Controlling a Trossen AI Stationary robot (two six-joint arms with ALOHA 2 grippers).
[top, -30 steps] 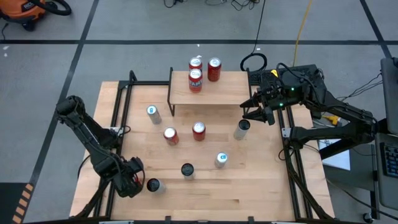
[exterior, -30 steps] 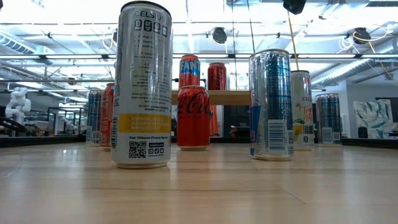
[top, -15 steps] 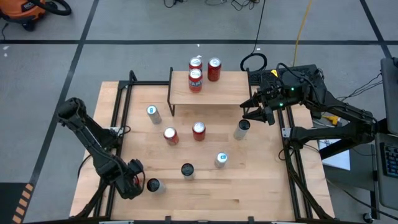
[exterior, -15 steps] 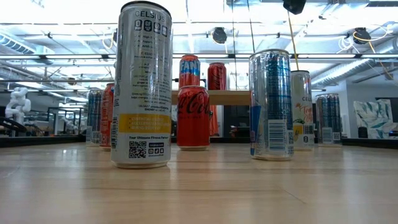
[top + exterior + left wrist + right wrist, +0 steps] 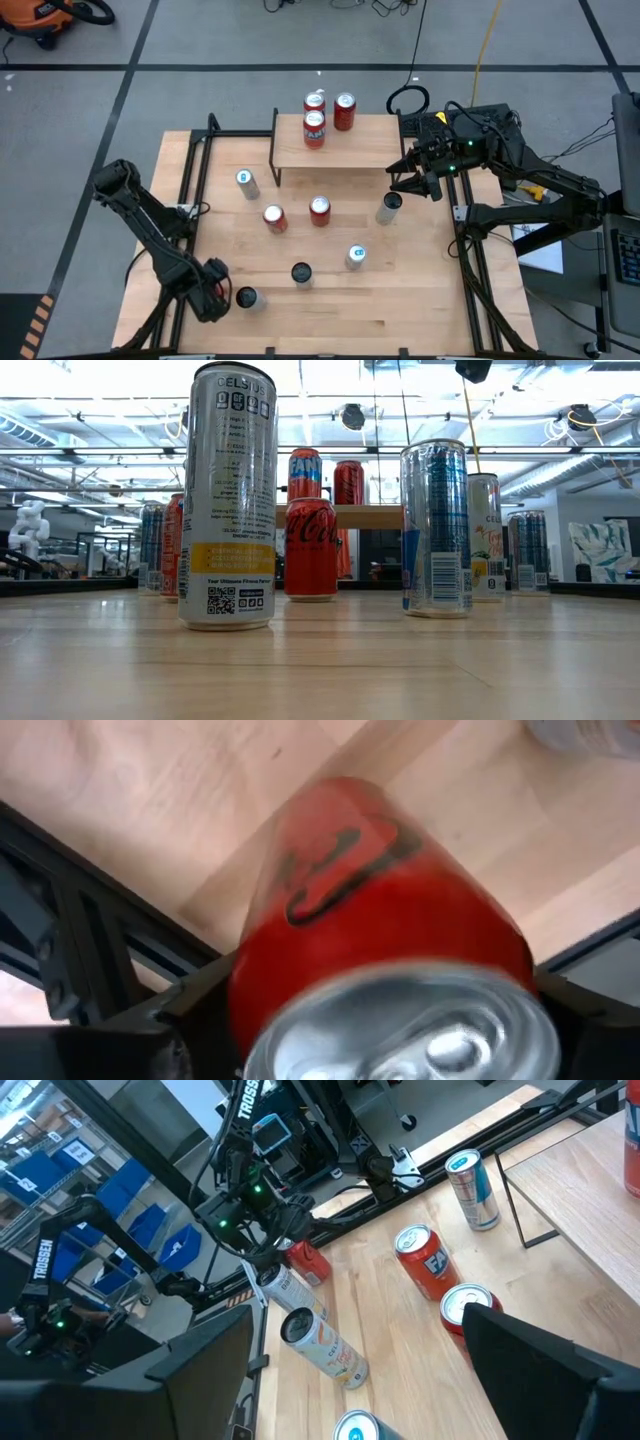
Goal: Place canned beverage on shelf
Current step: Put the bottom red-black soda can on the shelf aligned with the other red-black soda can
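I find the left gripper [image 5: 218, 292] low at the table's near-left corner, its jaws either side of a red can [image 5: 375, 935] and closing, grip unconfirmed. The can stands upright between the fingers; the shelf [image 5: 335, 150] lies far ahead across the table, nearer the idle, open right gripper [image 5: 405, 176].

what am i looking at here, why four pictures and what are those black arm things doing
These are two robot arms at a wooden table, each ending in a two-finger gripper. One picture looks straight down from above, one looks level across the tabletop, and the other two come from a camera on each arm's wrist. Loose drink cans stand about the table, and three red cans stand on the shelf at one edge. The left gripper, at the left corner away from the shelf, is closing on a red can, which fills its wrist picture. The right gripper waits open beside the shelf's right end.
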